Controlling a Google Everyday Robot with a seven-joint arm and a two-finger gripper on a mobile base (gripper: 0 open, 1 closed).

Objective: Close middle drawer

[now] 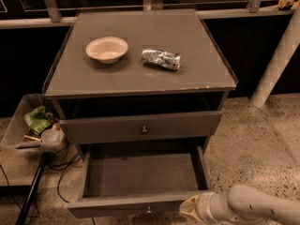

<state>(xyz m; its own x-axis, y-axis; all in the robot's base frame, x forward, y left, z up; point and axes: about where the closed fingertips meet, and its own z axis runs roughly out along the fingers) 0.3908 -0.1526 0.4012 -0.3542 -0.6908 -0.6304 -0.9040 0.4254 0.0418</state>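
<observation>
The open middle drawer (117, 204) fronts just left of the gripper (188, 210); its grip state I cannot tell. Approach seems done. Next, likely a square push inward.

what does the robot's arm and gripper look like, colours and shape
The arm is a smooth, rounded off-white tube with no cables but a few small dark marks visible. It narrows into a ribbed pale-grey collar and ends in the gripper, a yellowish-tan tip. The gripper shows at the bottom right, by the right front corner of the lowest drawer.
</observation>
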